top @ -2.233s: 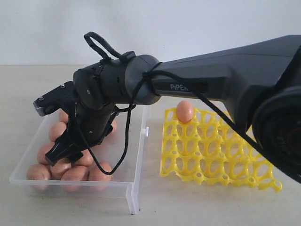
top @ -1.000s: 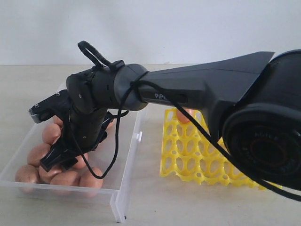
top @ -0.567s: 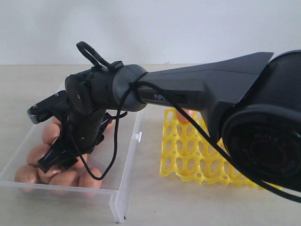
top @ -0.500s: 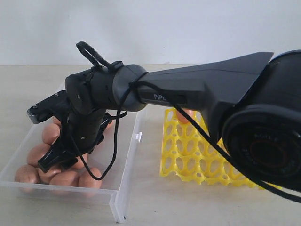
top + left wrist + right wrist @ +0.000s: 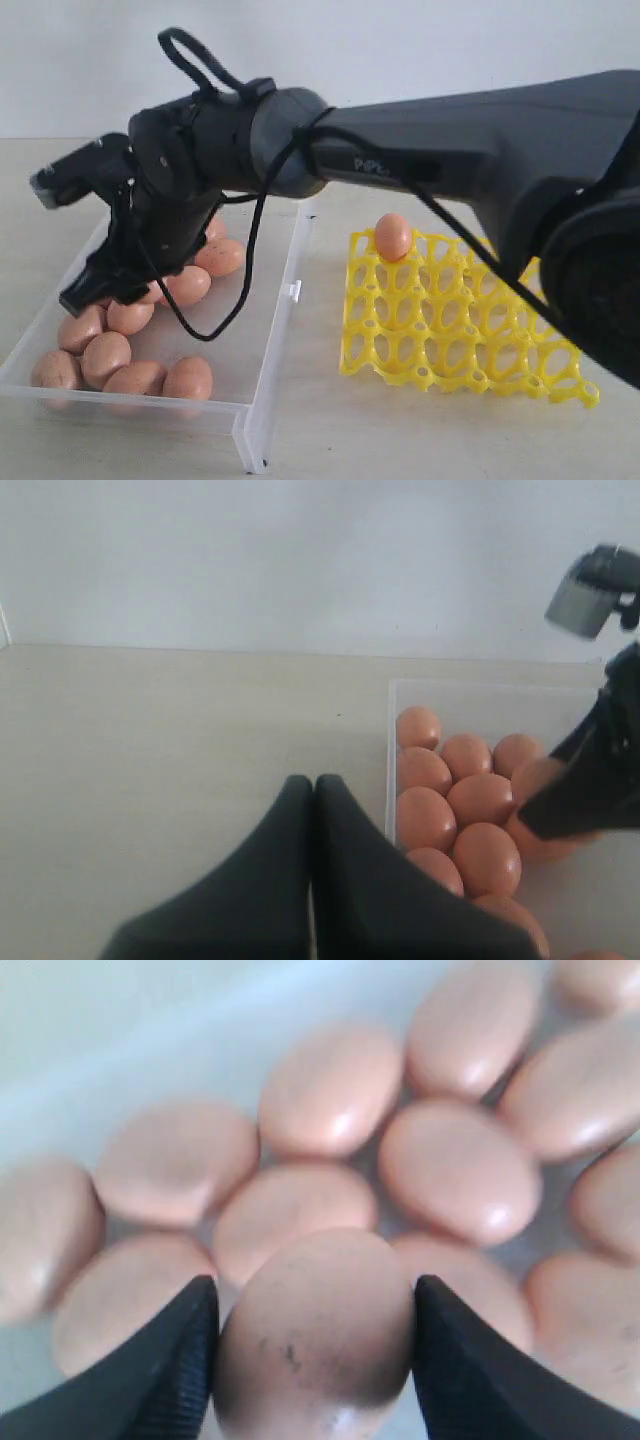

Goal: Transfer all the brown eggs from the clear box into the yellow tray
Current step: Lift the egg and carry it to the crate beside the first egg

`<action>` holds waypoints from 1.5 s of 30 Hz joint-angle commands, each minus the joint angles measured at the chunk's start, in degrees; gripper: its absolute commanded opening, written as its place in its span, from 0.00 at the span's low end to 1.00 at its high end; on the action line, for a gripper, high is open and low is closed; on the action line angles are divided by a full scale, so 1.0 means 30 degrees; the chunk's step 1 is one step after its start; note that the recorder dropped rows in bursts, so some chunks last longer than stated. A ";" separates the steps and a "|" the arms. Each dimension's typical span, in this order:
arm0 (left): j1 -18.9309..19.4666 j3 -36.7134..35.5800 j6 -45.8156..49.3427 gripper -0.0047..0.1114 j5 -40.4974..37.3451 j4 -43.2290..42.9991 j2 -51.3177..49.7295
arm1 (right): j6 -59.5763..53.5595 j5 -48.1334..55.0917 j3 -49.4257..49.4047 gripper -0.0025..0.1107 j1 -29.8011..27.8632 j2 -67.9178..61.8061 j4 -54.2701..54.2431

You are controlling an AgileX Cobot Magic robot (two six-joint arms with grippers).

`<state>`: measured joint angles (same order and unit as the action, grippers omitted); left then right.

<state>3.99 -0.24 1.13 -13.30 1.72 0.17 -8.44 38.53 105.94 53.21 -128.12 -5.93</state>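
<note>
- Left jaws: pressed together with nothing between them, over bare table, just outside one wall of the clear box. The exterior view does not show them.
- Clear box: it sits on the left of the table. The brown eggs are bunched along its left side and front corner, and the floor by its right wall is bare.
- Right jaws: above the egg pile, pinching a speckled brown egg by its two sides. From outside, the wrist hides only part of this egg.
- Black cable: a loop droops from the wrist in front of the eggs and over the box's bare floor.
- Box's right wall: its clip tab faces the tray, with a strip of bare table between them.
- Yellow tray: right of the box, apart from it. A lone egg sits in the far-left corner cup, and the other cups in view stand open.
- Right arm: it stretches from the right edge over the tray's far side, hiding the far-right corner.
</note>
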 commanded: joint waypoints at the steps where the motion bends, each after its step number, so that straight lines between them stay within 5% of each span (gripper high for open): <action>1: 0.0016 0.0080 0.0010 0.00 0.0003 0.0103 -0.0057 | 0.0647 -0.2150 -0.0946 0.02 0.0017 0.1927 0.0435; 10: 0.0016 0.0080 0.0010 0.00 0.0003 0.0103 -0.0057 | 0.6029 -0.6700 -0.8382 0.02 -0.1550 0.6974 0.4556; 16: 0.0016 0.0080 0.0010 0.00 0.0003 0.0103 -0.0057 | 0.8999 -0.7252 -1.2570 0.02 -0.4442 1.0565 0.7989; 24: 0.0016 0.0080 0.0010 0.00 0.0003 0.0103 -0.0057 | 1.0777 -0.9579 -1.7204 0.02 -0.9155 1.3586 0.8162; 45: 0.0016 0.0080 0.0010 0.00 0.0003 0.0103 -0.0057 | 0.8765 -1.3076 -1.8386 0.02 -0.9983 1.0772 0.8283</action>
<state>3.99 -0.24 1.13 -13.30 1.72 0.17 19.68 1.29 50.79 24.08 -94.47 18.59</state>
